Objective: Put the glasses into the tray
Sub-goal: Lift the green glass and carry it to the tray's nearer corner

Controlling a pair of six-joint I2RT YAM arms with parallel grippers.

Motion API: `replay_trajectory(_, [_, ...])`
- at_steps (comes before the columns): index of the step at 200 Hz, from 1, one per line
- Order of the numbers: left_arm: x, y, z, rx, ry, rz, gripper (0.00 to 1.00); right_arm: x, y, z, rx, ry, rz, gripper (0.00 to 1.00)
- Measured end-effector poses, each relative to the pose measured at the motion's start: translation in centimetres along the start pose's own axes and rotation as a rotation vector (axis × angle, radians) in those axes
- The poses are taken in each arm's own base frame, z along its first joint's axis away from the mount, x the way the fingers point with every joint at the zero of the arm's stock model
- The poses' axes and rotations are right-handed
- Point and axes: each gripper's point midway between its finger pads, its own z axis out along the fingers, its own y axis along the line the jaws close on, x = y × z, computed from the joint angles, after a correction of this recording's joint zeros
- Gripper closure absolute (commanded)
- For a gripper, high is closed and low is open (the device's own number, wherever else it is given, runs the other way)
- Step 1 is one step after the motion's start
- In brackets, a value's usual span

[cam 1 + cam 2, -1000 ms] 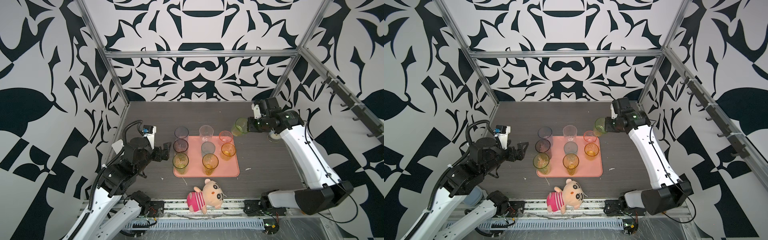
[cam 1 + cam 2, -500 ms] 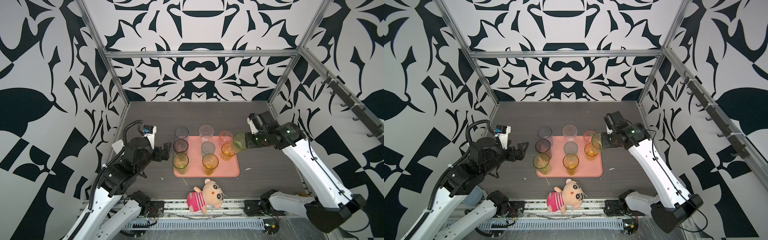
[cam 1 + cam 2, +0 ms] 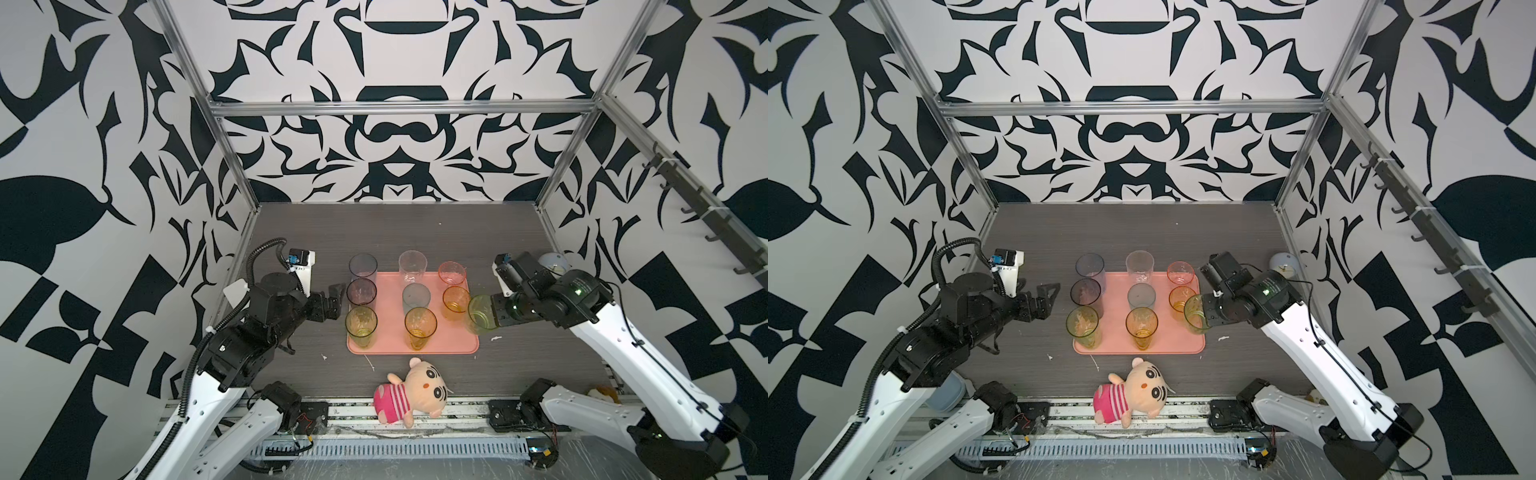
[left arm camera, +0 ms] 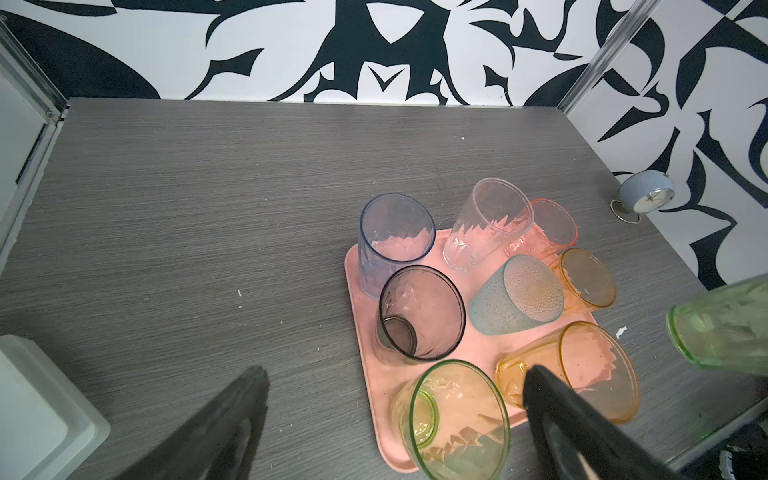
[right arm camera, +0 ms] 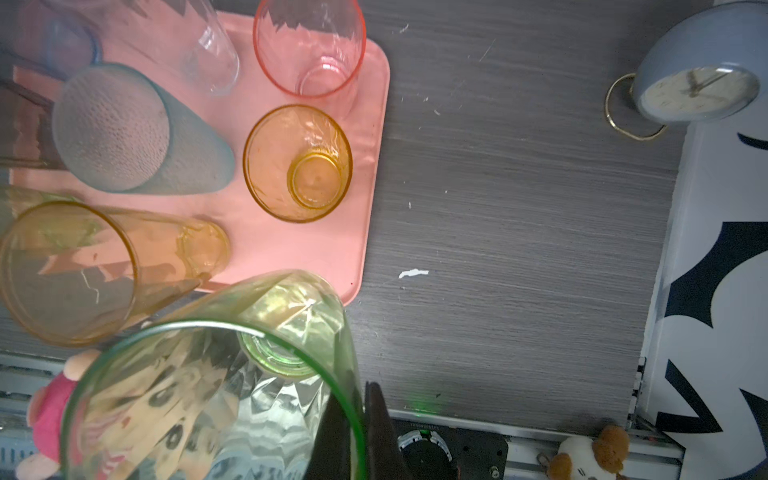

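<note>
The green glass (image 5: 282, 316) is pinched at its rim by the right pincer (image 5: 358, 419) and is held just beside the nearest corner of the tray (image 5: 291, 249). Next past the pincer's tips, a tall amber glass (image 3: 420, 326) and a short amber glass (image 3: 456, 301) are stood in the tray. Farther from it are set the teal glass (image 3: 416, 297), pink glass (image 3: 451, 274), clear glass (image 3: 412, 268), yellow-green glass (image 3: 361, 326), smoky glass (image 3: 361, 293) and blue-grey glass (image 3: 363, 270). Farthest across, the left pincer (image 3: 334, 300) is held spread, empty, beside the tray's opposite edge.

plush doll (image 3: 411, 390), blue clock (image 3: 1282, 266), white box (image 4: 37, 411)
</note>
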Motion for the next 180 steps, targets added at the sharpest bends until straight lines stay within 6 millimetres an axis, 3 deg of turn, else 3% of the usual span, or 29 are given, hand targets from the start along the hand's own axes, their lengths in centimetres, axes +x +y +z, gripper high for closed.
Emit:
replay_trajectory(42, [0.0,-0.1,0.1,0.003,0.005,-0.009,0.0,2.5,0.7,2.1,0.003,0.05,-0.014,1.0])
replay_trajectory(84, [0.0,-0.1,0.1,0.004,0.002,-0.019,0.01,3.7,1.1,3.9,0.002,0.062,0.001,1.0])
replay_trajectory(180, [0.3,0.0,0.4,0.003,0.007,-0.025,0.01,3.8,1.3,7.5,0.019,0.018,0.046,1.0])
